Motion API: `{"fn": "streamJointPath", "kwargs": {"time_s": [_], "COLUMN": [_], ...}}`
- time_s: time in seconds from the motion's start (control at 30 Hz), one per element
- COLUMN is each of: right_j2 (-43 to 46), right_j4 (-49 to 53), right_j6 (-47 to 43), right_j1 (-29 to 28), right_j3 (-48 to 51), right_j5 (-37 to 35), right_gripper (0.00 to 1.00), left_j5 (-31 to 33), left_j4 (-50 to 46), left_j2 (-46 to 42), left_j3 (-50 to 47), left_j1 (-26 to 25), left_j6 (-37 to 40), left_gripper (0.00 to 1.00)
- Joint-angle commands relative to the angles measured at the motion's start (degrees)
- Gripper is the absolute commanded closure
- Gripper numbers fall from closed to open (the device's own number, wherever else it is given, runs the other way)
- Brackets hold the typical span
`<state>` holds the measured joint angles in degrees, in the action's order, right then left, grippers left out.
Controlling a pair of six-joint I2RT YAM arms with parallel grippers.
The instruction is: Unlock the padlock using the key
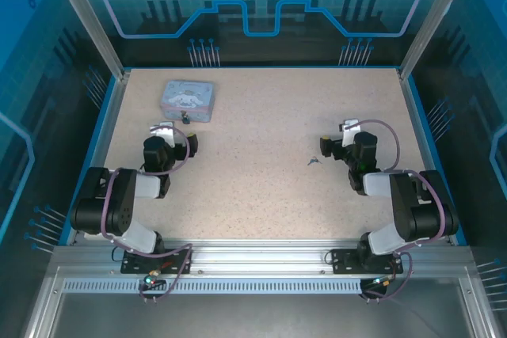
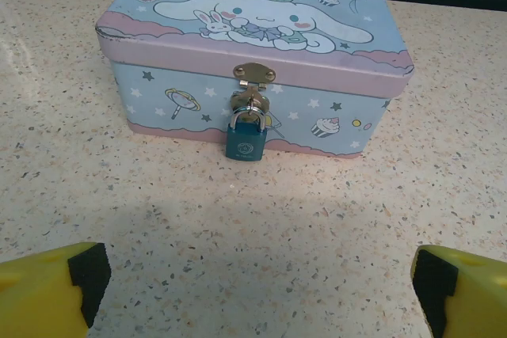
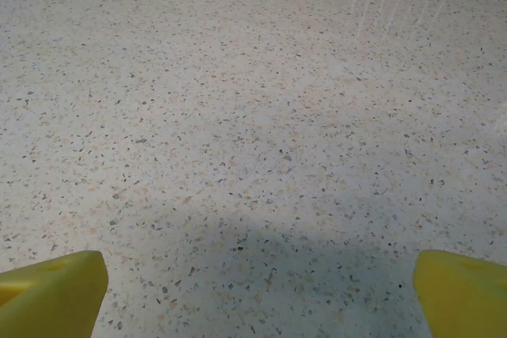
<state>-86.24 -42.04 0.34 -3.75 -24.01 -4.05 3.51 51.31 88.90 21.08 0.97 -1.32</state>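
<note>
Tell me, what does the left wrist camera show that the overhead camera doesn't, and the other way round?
Left wrist view: close detail, the teal padlock hanging shut from the brass hasp on the pale blue cartoon tin, and the left gripper open before it. Top view: the key lying loose on the table beside the right arm, well away from the tin. Both: tin, padlock, speckled table.
</note>
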Motion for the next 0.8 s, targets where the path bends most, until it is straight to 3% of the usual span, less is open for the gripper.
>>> {"fn": "streamJointPath", "kwargs": {"time_s": [0.0, 0.6, 0.77], "right_j2": [0.02, 0.02, 0.27], "right_j4": [-1.21, -0.94, 0.15], "right_j6": [-0.73, -0.49, -0.69], "right_j1": [0.19, 0.65, 0.65], "right_j3": [-0.69, -0.8, -1.37], "right_j5": [-0.08, 0.89, 1.48], "right_gripper": [0.0, 0.0, 0.0], "left_j5": [-1.59, -2.67, 1.01], "left_j4": [0.55, 0.88, -3.88], "left_j2": [-0.2, -0.3, -6.11], "left_j3": [1.03, 0.81, 0.89], "left_j1": [-0.01, 0.08, -0.36], "left_j6": [0.55, 0.62, 0.03], "left_gripper": [0.01, 0.01, 0.01]}}
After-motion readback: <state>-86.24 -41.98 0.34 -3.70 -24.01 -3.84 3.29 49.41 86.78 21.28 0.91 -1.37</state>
